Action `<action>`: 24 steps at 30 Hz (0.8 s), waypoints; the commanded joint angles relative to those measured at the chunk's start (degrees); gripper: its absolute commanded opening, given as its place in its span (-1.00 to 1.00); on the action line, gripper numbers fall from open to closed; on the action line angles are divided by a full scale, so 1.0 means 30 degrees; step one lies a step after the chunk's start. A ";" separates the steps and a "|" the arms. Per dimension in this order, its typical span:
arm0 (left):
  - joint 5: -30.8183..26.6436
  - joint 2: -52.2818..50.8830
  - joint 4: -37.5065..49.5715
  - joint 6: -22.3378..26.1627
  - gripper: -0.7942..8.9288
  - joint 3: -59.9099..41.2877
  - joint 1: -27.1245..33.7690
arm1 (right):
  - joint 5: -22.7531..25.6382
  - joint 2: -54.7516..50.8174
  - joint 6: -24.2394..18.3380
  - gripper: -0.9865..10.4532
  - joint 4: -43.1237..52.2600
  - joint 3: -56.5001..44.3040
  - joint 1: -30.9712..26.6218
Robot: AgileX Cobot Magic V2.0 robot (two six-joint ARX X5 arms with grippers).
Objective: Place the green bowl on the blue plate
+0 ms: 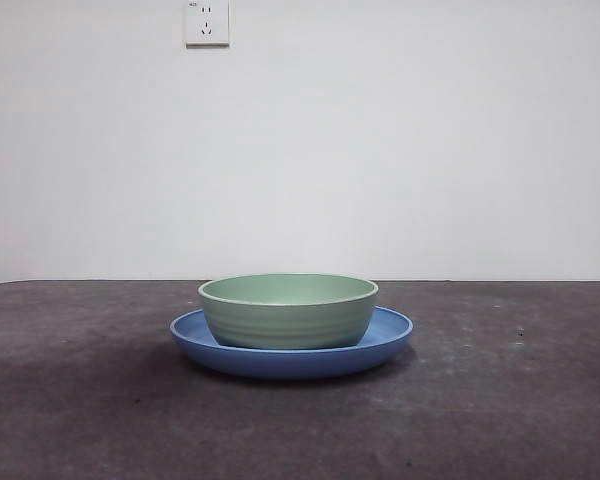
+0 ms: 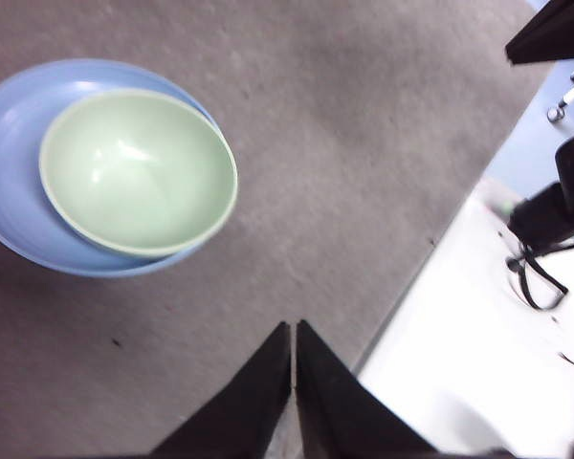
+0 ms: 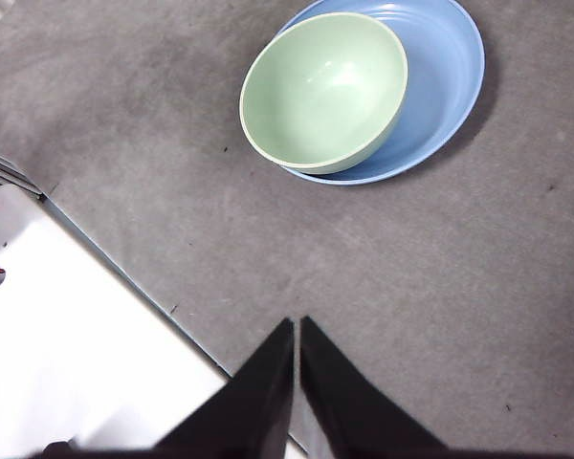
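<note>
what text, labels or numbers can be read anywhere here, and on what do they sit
White wall socket plate: a tiny dark mark at its top left corner, too small to read.
Pale mint-green ridged round bowl: no text or label.
Wide glossy blue round plate under it: no text.
Dark grey table: no markings.
No legible text in either wrist view.

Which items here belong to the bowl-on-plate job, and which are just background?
Job:
- green bowl, sitting in the plate
- blue plate, under the bowl

Background:
- wall socket
- grey table

Left gripper and right gripper are both shut and away from the dishes.
</note>
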 commanded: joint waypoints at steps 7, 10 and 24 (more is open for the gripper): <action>-0.5020 -0.4444 1.0200 0.0787 -0.82 -0.2310 0.4328 | 0.0000 0.0124 -0.0160 -0.82 0.0182 0.0364 0.0138; -0.6863 -0.6470 1.4105 0.0801 -0.82 -0.4554 0.6302 | -0.0007 0.0124 -0.0160 -0.82 0.0189 0.0364 0.0138; -0.9581 -1.3245 1.7231 0.0634 -0.82 -1.4120 1.0178 | 0.0000 0.0124 -0.0160 -0.82 0.0182 0.0364 0.0138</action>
